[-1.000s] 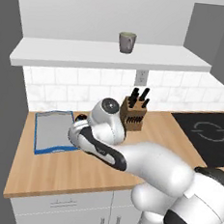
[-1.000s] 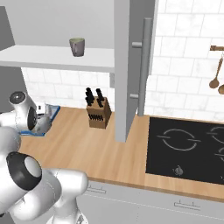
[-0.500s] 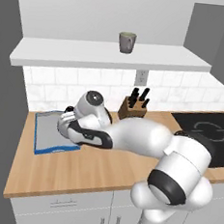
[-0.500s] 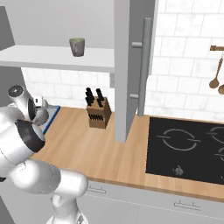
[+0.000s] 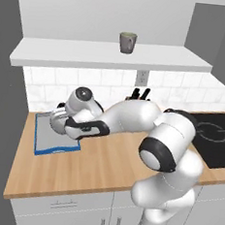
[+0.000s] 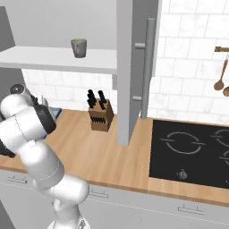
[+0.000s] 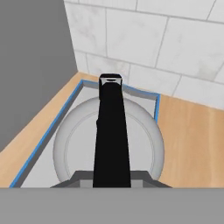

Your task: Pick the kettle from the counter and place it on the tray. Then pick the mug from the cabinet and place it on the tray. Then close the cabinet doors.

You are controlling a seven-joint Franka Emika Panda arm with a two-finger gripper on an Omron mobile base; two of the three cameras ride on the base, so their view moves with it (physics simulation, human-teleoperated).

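Kettle (image 7: 109,144) hangs by its black handle in the clamped claw (image 5: 60,121), over the blue-rimmed tray (image 5: 45,144) at the counter's (image 5: 104,167) left end; best lowered level until seated, then released.

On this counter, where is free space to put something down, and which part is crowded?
The counter is bare along its front edge, between the tray and the stovetop. Another bare strip runs between the knife block and the stovetop. The left end is crowded: the kettle hangs over the tray, held by the gripper.
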